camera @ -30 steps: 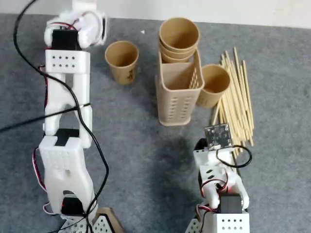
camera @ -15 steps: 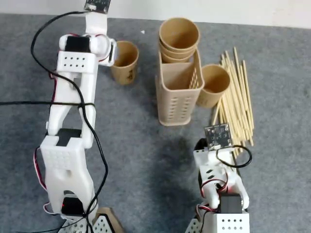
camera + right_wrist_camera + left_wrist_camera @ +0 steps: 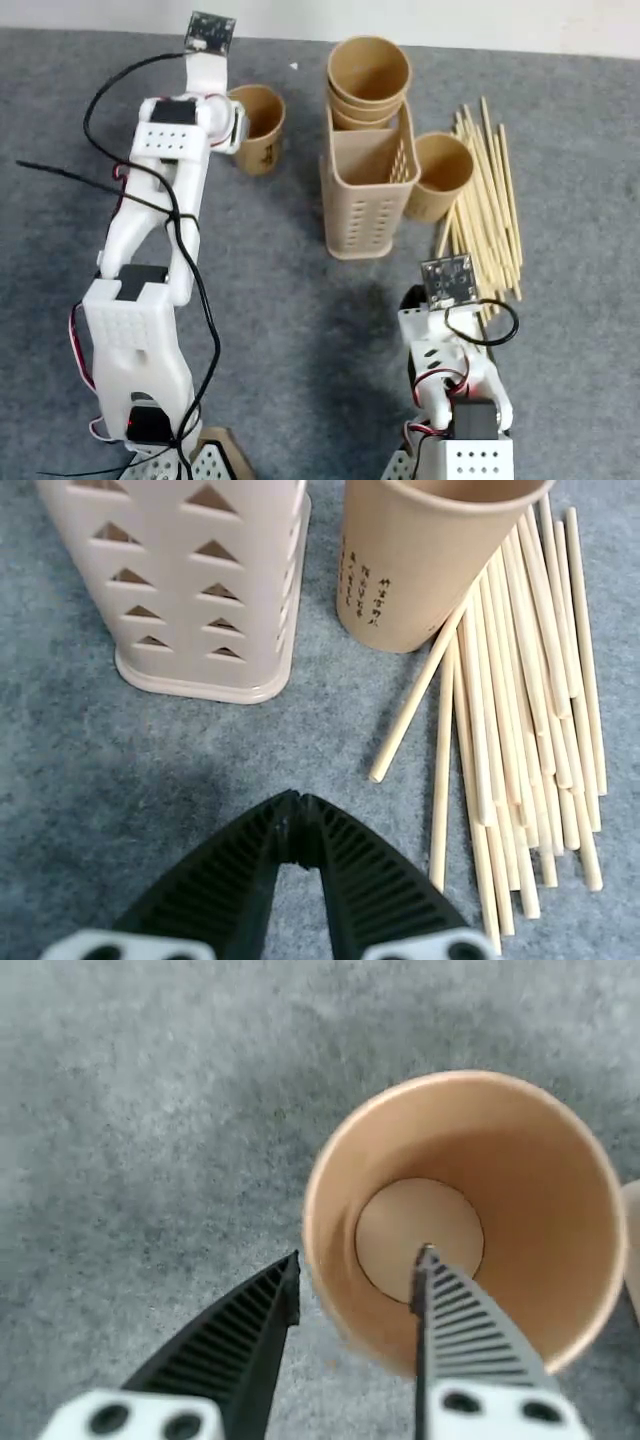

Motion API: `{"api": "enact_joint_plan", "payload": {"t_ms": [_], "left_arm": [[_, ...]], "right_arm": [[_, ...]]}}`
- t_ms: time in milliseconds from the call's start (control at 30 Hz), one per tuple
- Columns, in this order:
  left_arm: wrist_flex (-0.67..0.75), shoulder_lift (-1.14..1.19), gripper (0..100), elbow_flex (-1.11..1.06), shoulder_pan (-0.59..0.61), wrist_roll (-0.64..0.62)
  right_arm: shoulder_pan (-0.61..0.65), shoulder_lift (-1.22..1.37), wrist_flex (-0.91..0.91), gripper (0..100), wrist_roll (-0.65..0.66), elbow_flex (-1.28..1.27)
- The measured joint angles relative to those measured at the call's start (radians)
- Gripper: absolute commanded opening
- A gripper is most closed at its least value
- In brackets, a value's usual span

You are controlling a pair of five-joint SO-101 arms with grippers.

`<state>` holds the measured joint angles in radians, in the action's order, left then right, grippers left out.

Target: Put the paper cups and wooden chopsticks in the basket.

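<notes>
A brown paper cup [image 3: 255,125] stands upright on the grey mat, left of the basket [image 3: 365,195]. My left gripper [image 3: 358,1258] is open and straddles that cup's [image 3: 470,1220] wall, one finger inside and one outside. Stacked cups [image 3: 368,75] sit in the basket's far compartment. Another cup [image 3: 440,172] stands against the basket's right side, beside a spread of wooden chopsticks [image 3: 490,200]. My right gripper [image 3: 298,805] is shut and empty, low over the mat short of the basket [image 3: 190,580], that cup [image 3: 420,560] and the chopsticks [image 3: 520,730].
The basket's near compartment holds nothing. The left arm [image 3: 150,220] stretches along the mat's left side with black cables [image 3: 60,175] looping off it. A pale wall strip [image 3: 450,25] borders the mat's far edge. Bare mat lies between the two arms.
The left arm lowered its gripper onto the left cup, now straddling its rim. The right arm stayed still.
</notes>
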<state>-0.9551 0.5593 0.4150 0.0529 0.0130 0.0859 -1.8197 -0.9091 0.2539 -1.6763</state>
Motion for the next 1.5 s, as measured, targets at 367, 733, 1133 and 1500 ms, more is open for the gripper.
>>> {"api": "enact_joint_plan", "payload": {"t_ms": [367, 733, 1133, 1500], "left_arm": [[0.075, 0.0, 0, -0.035, 0.005, -0.005], [-0.319, -0.23, 0, 0.555, -0.081, -0.002], [-0.388, -0.196, 0, 0.796, -0.359, -0.002], [-0.388, -0.052, 11, 0.796, -0.397, 0.0]], "right_arm": [[0.0, 0.0, 0.0, 1.0, 0.0, 0.0], [0.0, 0.0, 0.0, 1.0, 0.0, 0.0], [0.0, 0.0, 0.0, 1.0, 0.0, 0.0], [0.0, 0.0, 0.0, 1.0, 0.0, 0.0]]}}
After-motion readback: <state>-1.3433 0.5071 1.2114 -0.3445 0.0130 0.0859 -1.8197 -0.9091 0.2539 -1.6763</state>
